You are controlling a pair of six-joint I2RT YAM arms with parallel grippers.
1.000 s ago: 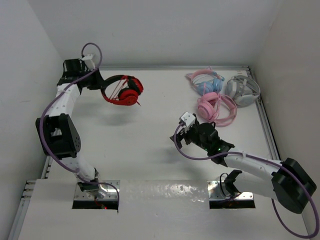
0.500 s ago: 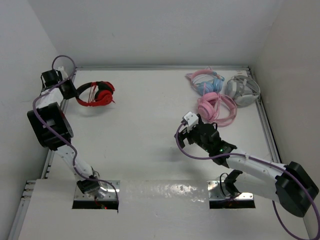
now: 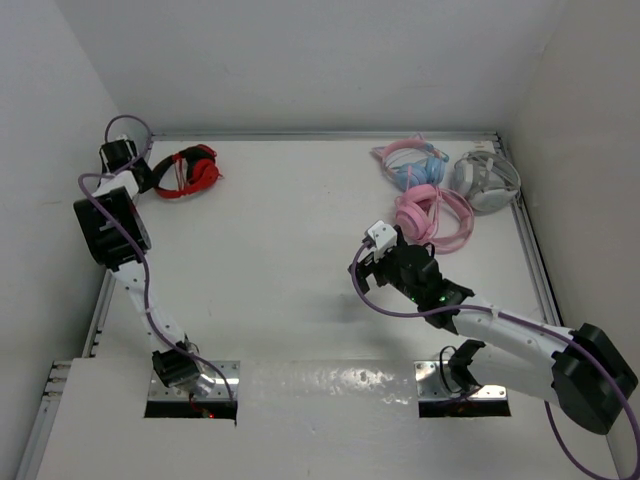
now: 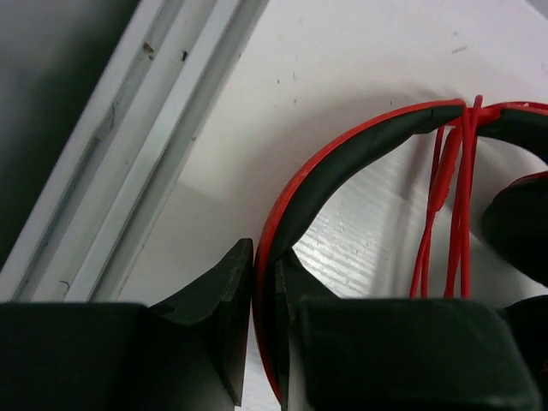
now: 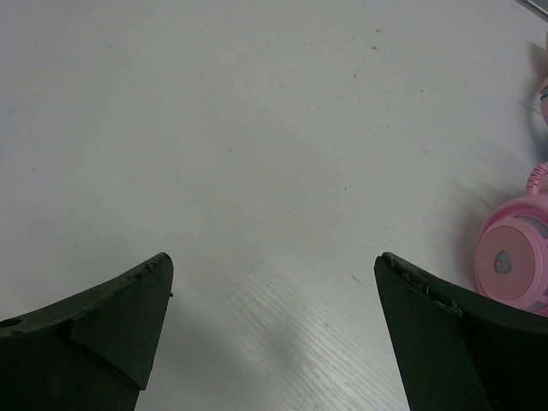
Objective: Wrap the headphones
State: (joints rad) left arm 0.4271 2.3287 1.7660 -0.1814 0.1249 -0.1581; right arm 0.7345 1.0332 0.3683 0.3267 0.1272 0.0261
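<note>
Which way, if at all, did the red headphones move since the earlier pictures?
Yes. In the top view the red headphones, held by the left gripper, moved left toward the far-left table corner, farther from the pink headphones.

place: robot lab cell | evidence: plain white walls [image 3: 320,60]; white table [image 3: 280,240]; aluminium edge rail [image 4: 128,145]

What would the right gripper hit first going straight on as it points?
Probably the bare white table; the right gripper aims at it, with the round pink ear cup off to its right.
</note>
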